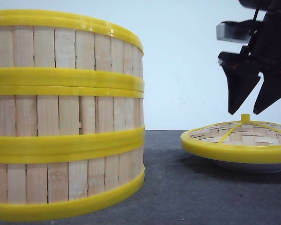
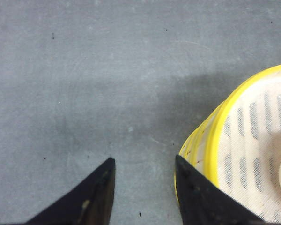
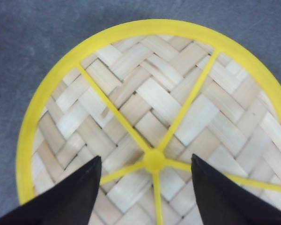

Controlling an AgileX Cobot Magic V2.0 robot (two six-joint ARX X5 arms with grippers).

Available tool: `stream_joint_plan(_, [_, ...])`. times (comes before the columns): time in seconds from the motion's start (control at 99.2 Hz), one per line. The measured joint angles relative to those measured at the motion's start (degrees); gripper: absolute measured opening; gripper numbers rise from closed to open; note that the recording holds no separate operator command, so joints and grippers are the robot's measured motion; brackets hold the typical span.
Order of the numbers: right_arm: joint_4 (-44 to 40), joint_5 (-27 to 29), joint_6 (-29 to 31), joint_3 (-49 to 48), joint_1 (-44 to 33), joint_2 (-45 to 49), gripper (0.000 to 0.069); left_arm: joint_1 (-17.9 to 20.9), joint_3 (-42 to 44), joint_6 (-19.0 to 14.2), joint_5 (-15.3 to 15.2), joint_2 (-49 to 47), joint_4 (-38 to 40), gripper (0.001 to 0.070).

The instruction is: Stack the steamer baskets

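Only the front view shows the steamer baskets stacked three high. The left gripper is spread with the stack's rim just beside one finger; the right gripper is spread above the lid knob.

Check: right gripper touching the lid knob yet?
Apart. Front view shows white wall between the right gripper, jaws open, and the knob on the lid; right wrist view shows the knob centred between them.
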Motion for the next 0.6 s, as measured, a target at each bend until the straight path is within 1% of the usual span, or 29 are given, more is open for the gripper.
stream_joint_plan(0.131, [0.35, 0.02, -0.37, 0.02, 0.00, 1.66, 0.0341, 1.38, 0.00, 0.02, -0.48, 0.00, 0.00, 0.0232])
stream_joint_plan(0.192, [0.59, 0.02, -0.44, 0.02, 0.00, 1.88, 0.0336, 2.51, 0.00, 0.15, -1.14, 0.00, 0.00, 0.0232])
stream_joint_plan(0.292, [0.70, 0.07, -0.46, 0.02, 0.00, 1.88, 0.0318, 5.20, 0.00, 0.55, -1.36, 0.00, 0.00, 0.0232])
stream_joint_plan(0.393, [0.90, 0.04, -0.46, 0.00, 0.00, 1.88, 0.0264, 7.76, 0.00, 0.72, -1.40, 0.00, 0.00, 0.0232])
stream_joint_plan(0.474, [0.92, 0.04, -0.46, 0.02, 0.00, 1.88, 0.0227, 9.01, 0.00, 0.90, -1.40, 0.00, 0.00, 0.0232])
stream_joint_plan(0.605, [0.96, 0.04, -0.46, 0.02, 0.00, 1.88, 0.0122, 9.84, 0.00, 1.03, -1.40, 0.00, 0.00, 0.0232])
